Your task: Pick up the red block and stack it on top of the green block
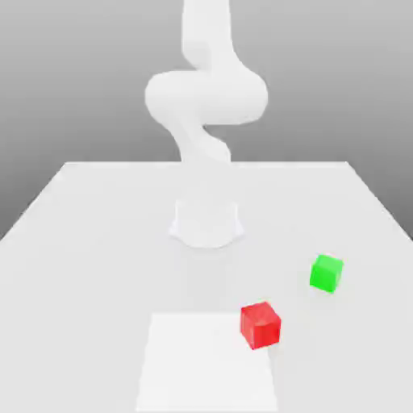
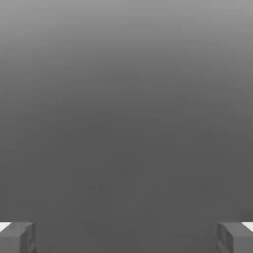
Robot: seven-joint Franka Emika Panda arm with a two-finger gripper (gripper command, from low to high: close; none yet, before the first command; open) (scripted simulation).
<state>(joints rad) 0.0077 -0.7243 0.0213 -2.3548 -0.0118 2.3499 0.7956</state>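
The pale surface [image 1: 81, 242] is stretching across the exterior view, wide at the near edge and narrowing toward the back. The white arm [image 1: 206, 97] is rising from its round base [image 1: 206, 223] near the middle of the surface, bending through a thick elbow and running up out of the top of the picture. A lighter square patch [image 1: 206, 363] is lying on the surface in front of the base, reaching to the near edge.

The red block [image 1: 260, 324] is sitting on the surface at the far corner of that patch on the exterior view's right, partly overlapping its edge. The green block [image 1: 326, 273] is resting farther back and more toward the exterior view's right, apart from the red one, with bare surface between them. Both blocks are lying flat and nothing is touching them.

In the hand view, the hand [image 2: 126, 237] is standing released, its two fingertips [image 2: 17, 237] showing at opposite corners, spread wide with plain grey ground between them and nothing grasped.
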